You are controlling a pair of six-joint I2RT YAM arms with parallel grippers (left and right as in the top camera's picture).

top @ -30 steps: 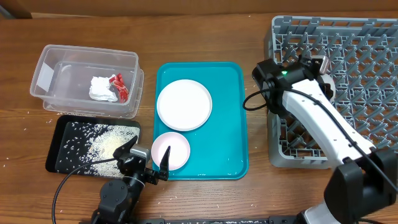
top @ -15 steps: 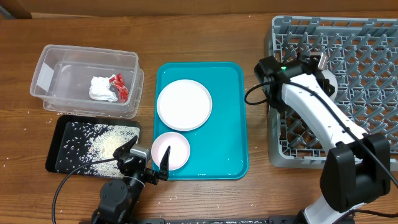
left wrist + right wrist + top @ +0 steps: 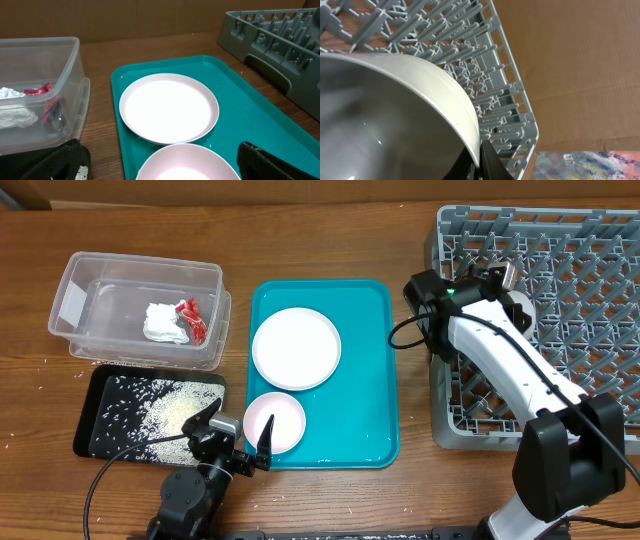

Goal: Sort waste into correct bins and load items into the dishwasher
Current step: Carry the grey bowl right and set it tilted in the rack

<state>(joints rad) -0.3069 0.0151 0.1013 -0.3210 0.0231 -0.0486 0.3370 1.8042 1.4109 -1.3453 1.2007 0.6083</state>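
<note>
Clear tub (image 3: 140, 310) is sitting at the far left of the tabletop (image 3: 330, 240), holding a white tissue wad (image 3: 160, 323) and a red wrapper (image 3: 192, 320) that are touching each other. Black tray (image 3: 95, 420) is lying just in front of it, carrying scattered rice grains (image 3: 165, 415). Left tool (image 3: 238, 436) is hovering with its fingers spread and gripping nothing, at the near edge of a small white bowl (image 3: 275, 421). That bowl is resting in the near left corner of the teal tray (image 3: 370, 380), with the round white plate (image 3: 296, 348) lying just behind it on the same tray. Grey dish rack (image 3: 570, 340) is occupying the right side. Right tool (image 3: 479, 164) is reaching over the rack's far left part and is clenching the rim of a second pale bowl (image 3: 385, 125), which is tilting above the lattice.
</note>
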